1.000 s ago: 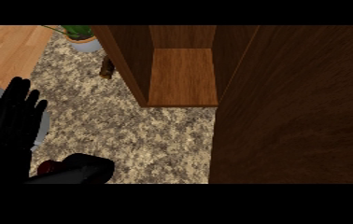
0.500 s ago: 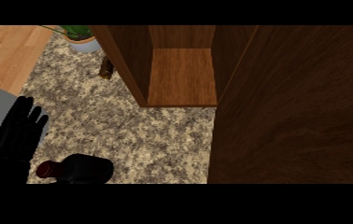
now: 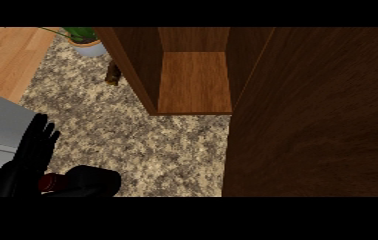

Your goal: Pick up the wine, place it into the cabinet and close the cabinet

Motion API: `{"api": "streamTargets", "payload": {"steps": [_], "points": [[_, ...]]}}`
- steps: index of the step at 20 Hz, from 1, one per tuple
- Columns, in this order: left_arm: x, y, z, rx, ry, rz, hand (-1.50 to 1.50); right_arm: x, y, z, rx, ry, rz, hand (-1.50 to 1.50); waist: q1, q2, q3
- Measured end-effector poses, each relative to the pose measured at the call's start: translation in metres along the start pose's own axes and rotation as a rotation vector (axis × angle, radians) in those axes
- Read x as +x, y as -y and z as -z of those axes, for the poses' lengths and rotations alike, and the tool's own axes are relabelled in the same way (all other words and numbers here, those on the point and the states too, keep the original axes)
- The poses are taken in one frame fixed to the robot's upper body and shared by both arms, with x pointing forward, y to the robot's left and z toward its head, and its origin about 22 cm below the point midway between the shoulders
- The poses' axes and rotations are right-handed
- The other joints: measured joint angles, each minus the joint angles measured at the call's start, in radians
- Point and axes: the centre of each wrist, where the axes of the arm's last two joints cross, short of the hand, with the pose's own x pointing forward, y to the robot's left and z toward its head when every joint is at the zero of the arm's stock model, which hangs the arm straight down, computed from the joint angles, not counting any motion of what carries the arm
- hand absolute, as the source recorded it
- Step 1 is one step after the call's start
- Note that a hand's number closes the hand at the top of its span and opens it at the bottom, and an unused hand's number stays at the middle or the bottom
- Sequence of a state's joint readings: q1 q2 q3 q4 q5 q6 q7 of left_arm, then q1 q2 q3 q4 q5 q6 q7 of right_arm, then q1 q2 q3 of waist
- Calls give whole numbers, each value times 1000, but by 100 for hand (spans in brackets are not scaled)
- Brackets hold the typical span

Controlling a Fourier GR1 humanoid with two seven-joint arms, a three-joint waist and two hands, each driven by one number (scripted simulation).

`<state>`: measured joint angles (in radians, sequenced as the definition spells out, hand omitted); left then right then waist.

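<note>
The dark red top and black body of the wine bottle (image 3: 50, 182) show, at the bottom left of the head view. Just left of it my left hand (image 3: 33, 151) rests open, fingers straight and pointing up. The wooden cabinet (image 3: 194, 81) stands at the centre back with its inside shelf bare. Its open door (image 3: 303, 114) fills the right side. The bottle is well in front of the cabinet's opening and to its left.
A potted plant (image 3: 87, 45) stands at the back left on the speckled counter (image 3: 133, 134). A small brown object (image 3: 113, 74) sits by the cabinet's left wall. Pale wooden floor (image 3: 22, 54) lies beyond the counter's left edge.
My left hand has sunk lower and slightly right in the view. The bottle has hardly shifted. The cabinet and its door stand as before.
</note>
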<state>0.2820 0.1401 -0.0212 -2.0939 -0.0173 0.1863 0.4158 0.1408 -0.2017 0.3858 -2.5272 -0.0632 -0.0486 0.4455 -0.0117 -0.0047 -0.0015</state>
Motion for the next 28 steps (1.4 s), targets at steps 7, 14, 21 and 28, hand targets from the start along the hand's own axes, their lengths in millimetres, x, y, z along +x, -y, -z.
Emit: {"api": "streamTargets", "payload": {"steps": [7,14,21,28], "points": [[-44,-17,16,13,-33,14,-150,1,2,-1,-2,-7,-18,-150,-4,1,0],[-73,-25,30,1,-51,-1,-150,0,3,-1,0,-9,-21,-150,-4,0,2],[-98,-25,26,-41,-61,-21,-150,1,3,1,-1,3,-24,-150,0,-1,5],[-119,-25,25,-60,-50,-34,-150,2,-1,2,9,1,-4,-150,-3,-4,9]]}}
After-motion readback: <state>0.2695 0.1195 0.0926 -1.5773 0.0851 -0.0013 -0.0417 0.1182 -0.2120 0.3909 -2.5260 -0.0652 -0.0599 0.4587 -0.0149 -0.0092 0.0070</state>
